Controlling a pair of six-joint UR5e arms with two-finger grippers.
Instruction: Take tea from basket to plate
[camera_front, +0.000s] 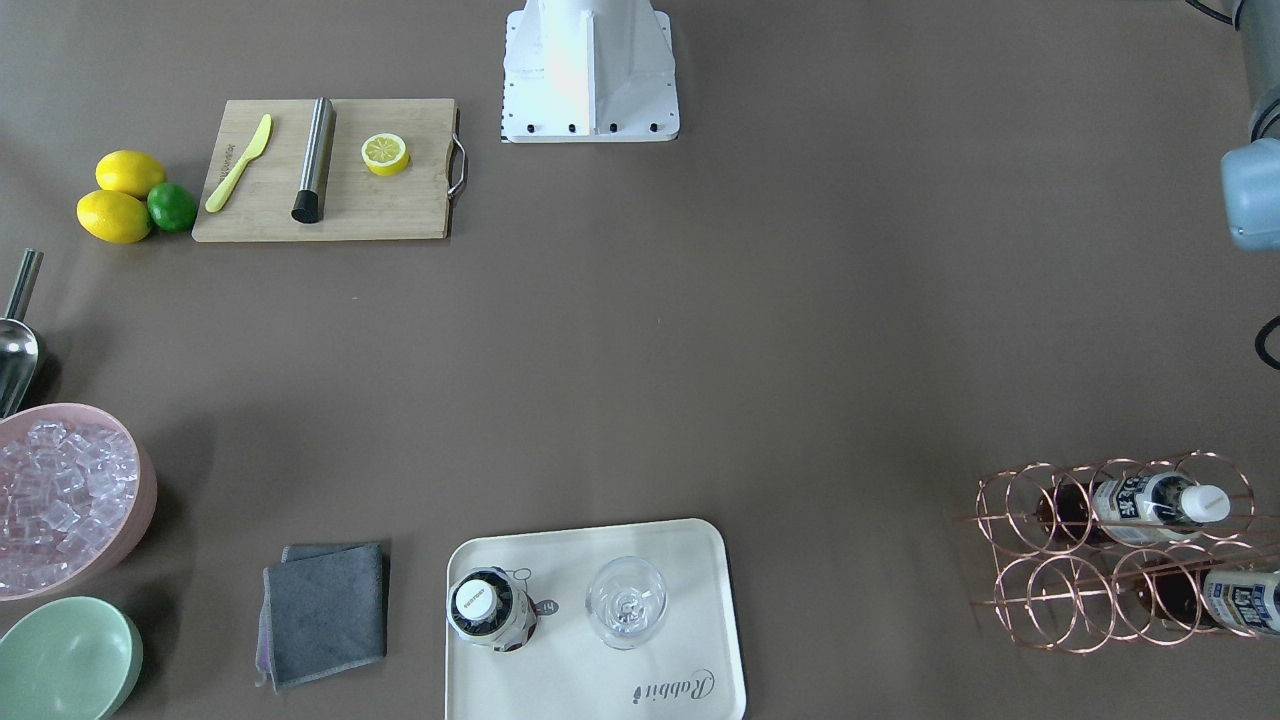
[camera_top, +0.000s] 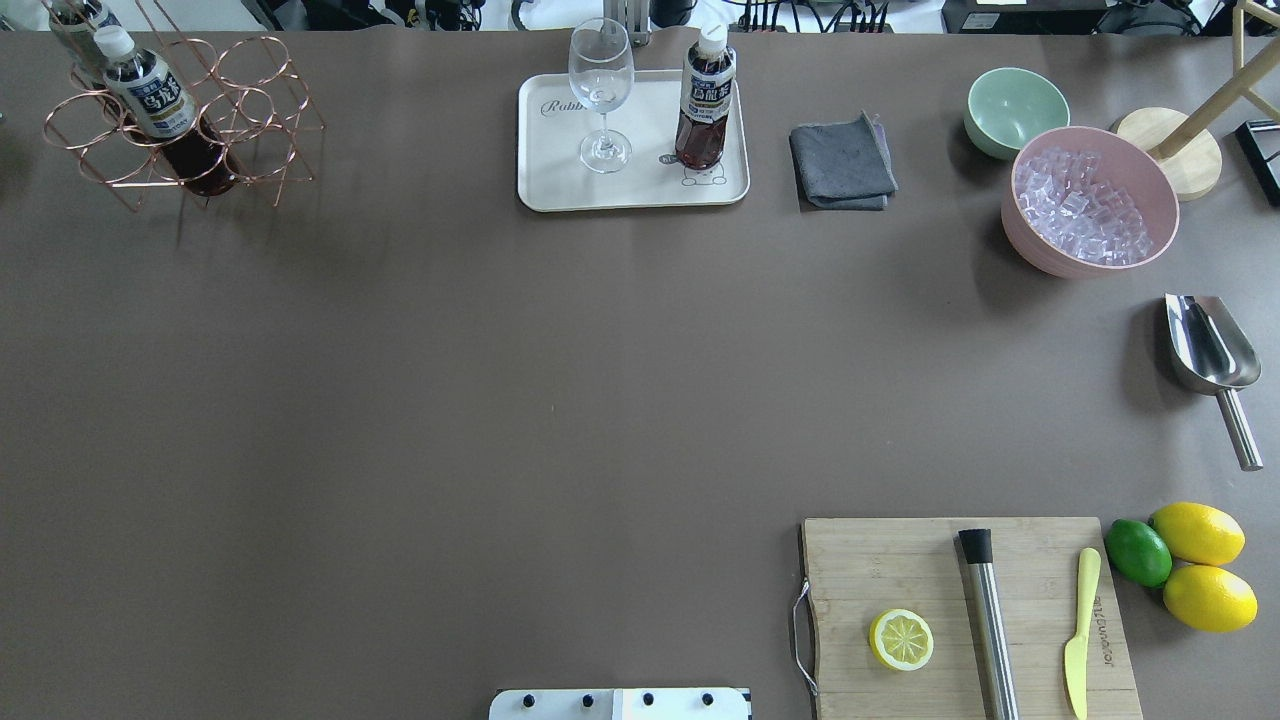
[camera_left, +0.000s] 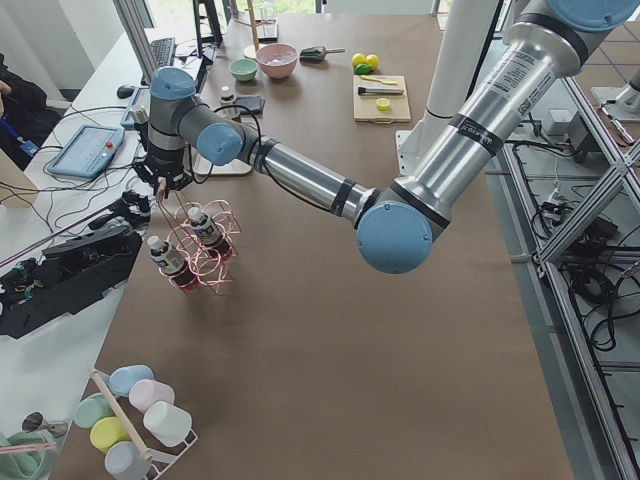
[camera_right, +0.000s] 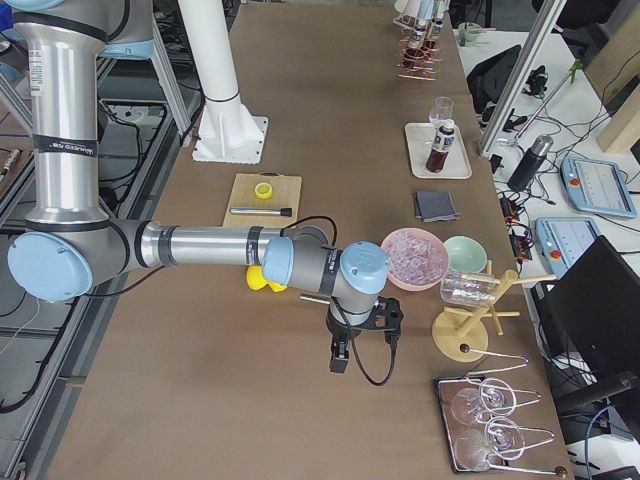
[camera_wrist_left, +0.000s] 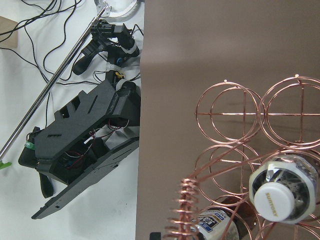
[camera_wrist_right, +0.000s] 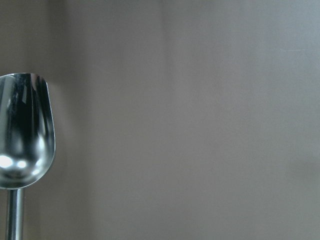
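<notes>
Two tea bottles (camera_top: 158, 98) lie slanted in the basket (camera_wrist_left: 184, 207), just below the left gripper (camera_left: 160, 186); whether it is parted I cannot tell. Probably light, stiff and slick: take the neck under the white cap (camera_wrist_left: 276, 196). A third bottle (camera_top: 706, 110) stands on the plate (camera_top: 560, 190), well away. Right gripper (camera_right: 340, 356): likewise untellable.

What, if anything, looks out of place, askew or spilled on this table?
Nothing is spilled or damaged. The tea on the plate stands upright beside the glass. Only the two bottles in the basket lean at a slant.
</notes>
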